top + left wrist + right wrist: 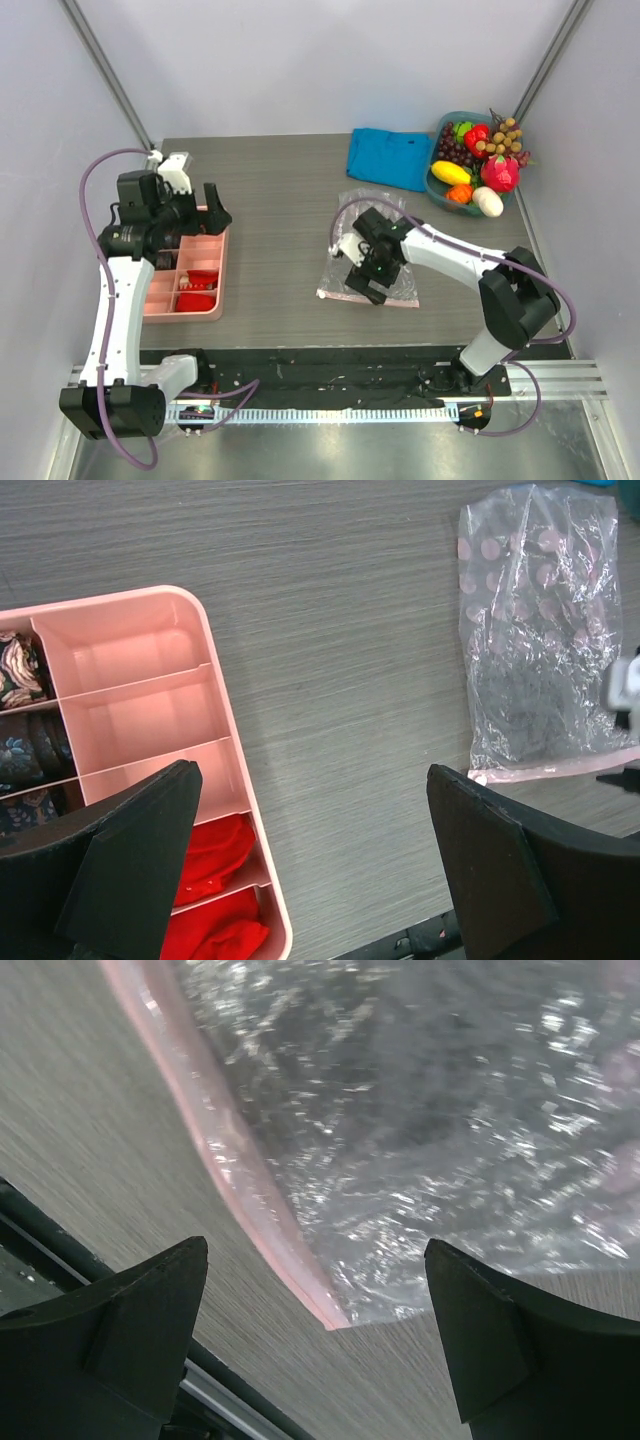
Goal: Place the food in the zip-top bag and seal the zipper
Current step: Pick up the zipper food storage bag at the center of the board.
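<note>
The zip-top bag (403, 283) lies flat and crinkled in the middle of the table. Its pink zipper (400, 301) runs along the near edge. My right gripper (364, 284) hovers low over the bag's near right part. In the right wrist view its fingers stand open around the bag's (420, 1110) corner, where the zipper (230, 1150) ends, and nothing is gripped. The food (480, 170), glossy toy fruits and vegetables, fills a green basket at the back right. My left gripper (215, 212) hangs open over the pink tray, holding nothing; its wrist view shows the bag (545, 640) off to the right.
A pink compartment tray (190, 275) with red pieces (215, 855) sits at the left. A folded blue cloth (390, 155) lies at the back, beside the green basket (432, 185). Grey walls close in both sides.
</note>
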Robot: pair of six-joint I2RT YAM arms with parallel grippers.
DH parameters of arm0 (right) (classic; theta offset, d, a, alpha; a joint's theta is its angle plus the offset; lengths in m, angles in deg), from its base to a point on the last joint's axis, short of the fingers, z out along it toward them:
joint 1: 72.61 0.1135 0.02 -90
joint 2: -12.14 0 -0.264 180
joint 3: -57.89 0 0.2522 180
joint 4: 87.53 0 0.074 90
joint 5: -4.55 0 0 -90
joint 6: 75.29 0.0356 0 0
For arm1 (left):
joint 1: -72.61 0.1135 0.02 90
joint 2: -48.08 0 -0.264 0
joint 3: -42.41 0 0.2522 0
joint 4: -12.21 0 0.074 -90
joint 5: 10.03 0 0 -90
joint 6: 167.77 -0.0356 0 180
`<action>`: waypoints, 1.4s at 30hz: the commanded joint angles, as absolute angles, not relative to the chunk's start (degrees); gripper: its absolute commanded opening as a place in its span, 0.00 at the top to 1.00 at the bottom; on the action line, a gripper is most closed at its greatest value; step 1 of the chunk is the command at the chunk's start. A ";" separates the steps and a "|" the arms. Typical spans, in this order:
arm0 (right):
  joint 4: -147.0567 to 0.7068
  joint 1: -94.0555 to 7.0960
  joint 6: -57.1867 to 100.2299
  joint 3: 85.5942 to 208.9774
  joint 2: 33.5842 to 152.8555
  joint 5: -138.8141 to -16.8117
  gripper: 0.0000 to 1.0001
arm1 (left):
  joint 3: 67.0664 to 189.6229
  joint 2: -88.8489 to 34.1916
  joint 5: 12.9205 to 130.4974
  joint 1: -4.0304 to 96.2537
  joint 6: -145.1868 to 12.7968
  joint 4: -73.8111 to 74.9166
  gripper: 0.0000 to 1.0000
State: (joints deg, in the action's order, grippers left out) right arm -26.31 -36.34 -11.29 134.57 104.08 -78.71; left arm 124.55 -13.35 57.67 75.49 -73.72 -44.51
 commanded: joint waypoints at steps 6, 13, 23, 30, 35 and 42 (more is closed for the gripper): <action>-31.76 -31.74 -17.81 129.48 105.82 -84.05 0.17 | 123.33 -11.60 54.48 74.72 -75.84 -42.51 0.00; -32.46 -31.56 -17.29 130.36 105.48 -83.52 0.58 | 121.30 -10.46 53.08 74.46 -76.28 -42.51 0.00; -34.04 -31.65 -13.07 133.43 102.59 -83.26 0.99 | 119.55 -10.02 51.67 74.37 -73.30 -41.89 0.00; -34.13 -36.29 -0.87 149.83 100.11 -72.31 0.99 | 117.70 -10.02 48.51 74.46 -63.20 -39.27 0.00; -33.17 -39.12 14.49 164.62 103.54 -63.75 0.99 | 120.68 -9.75 47.10 74.46 -56.51 -34.69 0.00; -44.65 -39.47 38.82 171.94 105.83 -51.28 0.99 | 131.05 -11.60 48.85 74.37 -52.38 -34.68 0.00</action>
State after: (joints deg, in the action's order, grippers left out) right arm -36.67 -40.03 19.22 170.87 104.17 -61.36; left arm 124.73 -11.49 49.03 74.55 -56.45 -38.89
